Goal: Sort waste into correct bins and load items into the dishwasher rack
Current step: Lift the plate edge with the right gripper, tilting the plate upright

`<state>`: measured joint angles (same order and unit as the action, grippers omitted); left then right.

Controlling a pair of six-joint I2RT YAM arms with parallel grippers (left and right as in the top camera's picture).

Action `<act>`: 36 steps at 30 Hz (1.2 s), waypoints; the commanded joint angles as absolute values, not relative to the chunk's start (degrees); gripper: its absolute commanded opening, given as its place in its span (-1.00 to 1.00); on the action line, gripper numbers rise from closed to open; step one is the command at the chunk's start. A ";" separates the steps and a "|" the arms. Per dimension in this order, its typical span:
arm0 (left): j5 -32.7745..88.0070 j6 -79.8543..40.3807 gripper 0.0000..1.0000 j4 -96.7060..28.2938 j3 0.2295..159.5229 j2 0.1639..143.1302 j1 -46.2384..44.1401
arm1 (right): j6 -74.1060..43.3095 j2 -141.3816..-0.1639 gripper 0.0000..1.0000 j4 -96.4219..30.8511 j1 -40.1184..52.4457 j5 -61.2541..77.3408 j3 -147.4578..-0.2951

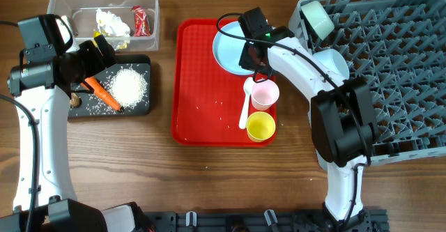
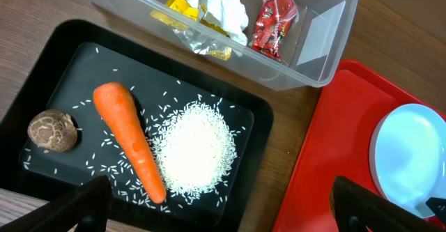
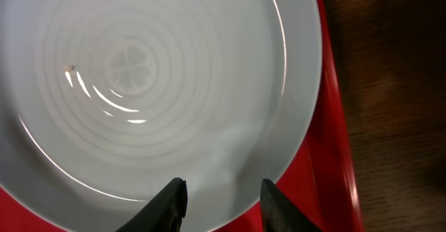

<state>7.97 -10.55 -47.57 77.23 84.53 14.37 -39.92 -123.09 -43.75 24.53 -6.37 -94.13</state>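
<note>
left gripper (image 2: pixel 219 184): jaws wide open, nothing between them. i have it hanging over the black tray, near its far edge.
right gripper (image 3: pixel 221 190): jaws part open with a narrow gap, and i see nothing clamped. it sits over the plate's rim on the side facing the red tray's right edge. can't tell if it touches.
clear tub (image 1: pixel 70 12): table's far left corner. holds the crumpled tissue (image 2: pixel 223 2), a yellow wrapper (image 2: pixel 178 5) and a red wrapper (image 2: pixel 275 19).
black tray (image 1: pixel 139 105): just in front of the tub. rice (image 2: pixel 195 148) is piled mid-right, the carrot (image 2: pixel 132 141) lies along its left side touching it, and the brown lump (image 2: pixel 52 131) is at the left end.
red tray (image 1: pixel 202 86): table centre. plate (image 1: pixel 230 51) at the far right corner, pink cup (image 1: pixel 265 94) on the right edge, yellow cup (image 1: pixel 260 127) at the near right corner. the white spoon (image 1: pixel 245 106) lies just left of the cups, with a few stray grains around.
rack (image 1: pixel 397 65): table's right edge. pale blue bowl (image 1: pixel 318 19) at its far left corner. a second pale bowl (image 1: pixel 340 65) is partly hidden under the right arm.
</note>
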 commanded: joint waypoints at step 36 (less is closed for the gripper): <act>7.84 -9.82 1.00 -47.57 77.73 84.75 14.70 | -34.50 -127.76 -0.79 -39.48 24.71 -6.37 -92.33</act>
<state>7.97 -10.55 -47.57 77.23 84.53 14.37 -38.28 -126.45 -40.12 24.58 -5.02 -93.12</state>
